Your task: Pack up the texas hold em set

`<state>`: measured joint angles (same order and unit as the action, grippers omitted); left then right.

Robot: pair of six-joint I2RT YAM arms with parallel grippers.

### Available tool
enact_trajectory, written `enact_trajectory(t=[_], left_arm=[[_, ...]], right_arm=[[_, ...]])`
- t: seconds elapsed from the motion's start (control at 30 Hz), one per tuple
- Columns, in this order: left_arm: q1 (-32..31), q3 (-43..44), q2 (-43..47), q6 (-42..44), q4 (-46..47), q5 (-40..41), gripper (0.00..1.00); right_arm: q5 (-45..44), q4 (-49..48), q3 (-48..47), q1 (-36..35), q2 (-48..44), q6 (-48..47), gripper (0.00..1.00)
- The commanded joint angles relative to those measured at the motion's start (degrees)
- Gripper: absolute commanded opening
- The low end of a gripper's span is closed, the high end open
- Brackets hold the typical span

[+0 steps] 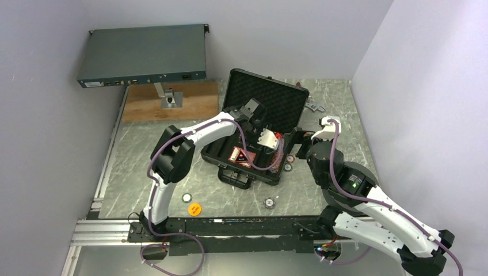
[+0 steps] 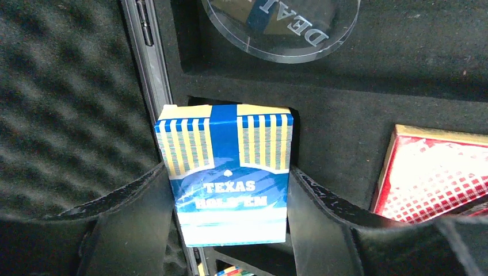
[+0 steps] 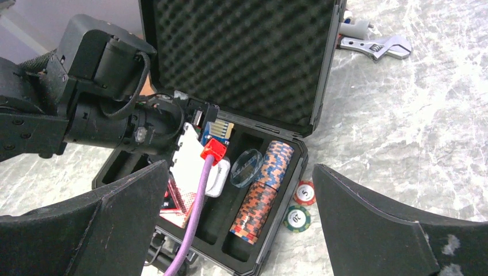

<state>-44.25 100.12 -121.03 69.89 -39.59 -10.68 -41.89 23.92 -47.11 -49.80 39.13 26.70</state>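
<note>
The black case (image 1: 286,103) lies open in mid-table, its foam lid (image 3: 241,52) upright. My left gripper (image 2: 230,230) is opening around a blue "Texas Hold'em" card deck (image 2: 227,172) at a foam slot beside a red deck (image 2: 437,172) and a clear dealer button (image 2: 282,26). My right gripper (image 3: 240,167) hangs open above the case's right edge, holding nothing. A row of chips (image 3: 265,190) fills one slot. A red chip (image 3: 304,192) and a green chip (image 3: 297,218) lie on the table beside the case. An orange disc (image 1: 194,209) and two more chips (image 1: 187,198) (image 1: 269,202) lie near the front.
A grey-blue rack box (image 1: 144,56) stands on a wooden board (image 1: 172,100) at the back left. A wrench (image 3: 374,46) lies behind the case on the right. Walls close in on the table's left and right sides.
</note>
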Motion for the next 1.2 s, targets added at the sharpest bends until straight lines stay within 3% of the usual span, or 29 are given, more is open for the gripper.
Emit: enact_trajectory(t=[0.0, 0.03, 0.07, 0.4, 0.6, 0.8, 0.97, 1.07, 1.17], left_arm=[[0.0, -4.3, 3.4, 1.3, 0.9, 3.0, 0.90], [0.0, -4.7, 3.7, 1.1, 1.7, 3.4, 0.98], [0.0, -4.9, 4.0, 1.0, 2.3, 4.0, 0.99], [0.3, -5.1, 9.4, -0.3, 4.3, 4.0, 1.00], [1.3, -9.2, 17.2, -8.7, 15.2, 4.1, 1.00], [1.6, -16.2, 26.3, -19.4, 25.2, 10.3, 1.00], [1.6, -28.3, 38.5, -29.8, 33.8, 22.7, 1.00], [2.0, -31.5, 43.5, -40.8, 31.2, 28.8, 1.00], [2.2, -31.4, 45.3, -53.8, 21.0, 30.2, 1.00]], right_arm=[[0.2, -0.6, -1.0, 0.1, 0.1, 0.7, 0.99], [0.2, -0.6, -1.0, 0.1, 0.3, 0.8, 0.99], [0.2, -0.7, -0.9, 0.1, 0.3, 0.8, 0.99], [0.4, -0.9, -1.0, 0.1, 0.9, 0.8, 0.99], [0.6, -1.4, -1.2, 0.1, 1.7, 1.1, 0.99], [1.8, -3.2, -1.3, 0.1, 3.8, 1.7, 0.99], [3.3, -4.9, -1.8, 0.1, 6.9, 2.3, 0.99], [4.4, -6.5, -2.5, 0.1, 9.8, 2.4, 0.99], [6.3, -8.7, -3.9, 0.1, 13.6, 1.4, 0.97]])
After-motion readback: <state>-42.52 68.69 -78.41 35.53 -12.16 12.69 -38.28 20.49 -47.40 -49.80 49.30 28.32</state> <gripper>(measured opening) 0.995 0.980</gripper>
